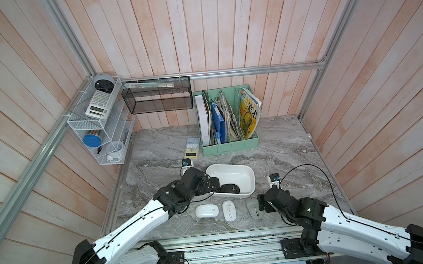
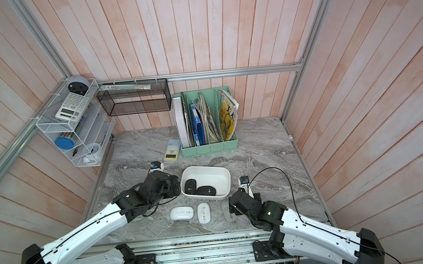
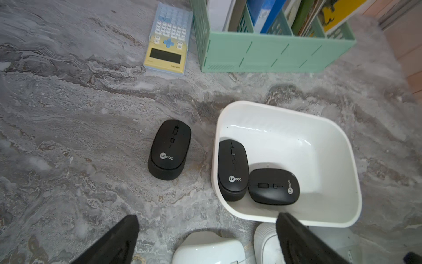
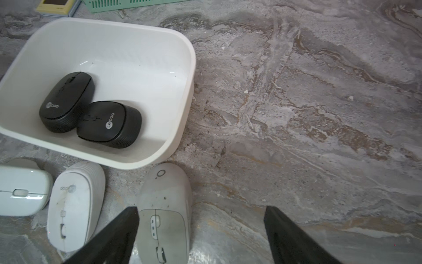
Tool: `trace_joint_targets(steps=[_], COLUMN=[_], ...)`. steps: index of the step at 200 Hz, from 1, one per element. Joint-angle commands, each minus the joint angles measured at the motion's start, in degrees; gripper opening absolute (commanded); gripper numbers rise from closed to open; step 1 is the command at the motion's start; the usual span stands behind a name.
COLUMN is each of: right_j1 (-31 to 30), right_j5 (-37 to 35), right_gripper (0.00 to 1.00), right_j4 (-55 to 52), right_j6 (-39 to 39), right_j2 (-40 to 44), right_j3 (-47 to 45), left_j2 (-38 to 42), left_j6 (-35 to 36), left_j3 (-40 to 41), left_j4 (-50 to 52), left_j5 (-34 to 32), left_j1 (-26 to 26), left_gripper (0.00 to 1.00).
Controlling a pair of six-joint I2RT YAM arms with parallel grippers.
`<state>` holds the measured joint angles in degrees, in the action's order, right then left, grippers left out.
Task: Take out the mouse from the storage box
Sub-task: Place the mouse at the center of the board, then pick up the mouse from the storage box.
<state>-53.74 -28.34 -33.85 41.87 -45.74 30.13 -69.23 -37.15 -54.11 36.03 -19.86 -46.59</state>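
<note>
- The grey marble-pattern table (image 1: 284,142) carries every item below; 12 o'clock points to the rear wall in the top views.
- The mint green slotted plastic file organiser (image 1: 230,146) stands at 12 o'clock on the table.
- The white glossy rounded-rectangular plastic storage box (image 1: 237,174) sits near the table centre.
- The left gripper (image 3: 207,216) is at 9 o'clock of the storage box; jaws spread wide, nothing between them.
- The right gripper (image 4: 202,210) is at 5 o'clock of the storage box; jaws spread wide, gripping nothing.
- The yellow and blue plastic calculator (image 1: 192,147) lies flat at 11 o'clock from the storage box.
- The black oval matte-plastic lengthwise mouse (image 2: 191,186) lies inside the storage box against its 9 o'clock wall.
- The black oval matte-plastic crosswise mouse (image 2: 206,190) lies inside the storage box along its 6 o'clock wall, touching the lengthwise mouse.
- A third black oval mouse (image 3: 170,149) lies on the table at 9 o'clock outside the storage box, hidden under the left gripper in both top views.
- The white glossy rounded mouse (image 1: 206,211) and the white matte slim mouse (image 1: 229,210) lie side by side on the table at 7 and 6 o'clock.
- The grey oval plastic mouse (image 1: 253,207) lies on the table at 5 o'clock, partly between the right gripper's jaws.
</note>
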Motion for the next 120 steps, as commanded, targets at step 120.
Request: trace_joint_targets(steps=[120], right_j1=[8.52], right_j5=[6.1], right_gripper=[0.93], right_j4=[7.17], right_j6=[-9.35], right_j2=[1.46], right_j3=[-3.06], left_j2=[-36.28], left_j6=[-0.26], left_j3=[-29.52], left_j4=[18.58], left_j5=[-0.62], left_j1=[-4.89], left_gripper=[0.79])
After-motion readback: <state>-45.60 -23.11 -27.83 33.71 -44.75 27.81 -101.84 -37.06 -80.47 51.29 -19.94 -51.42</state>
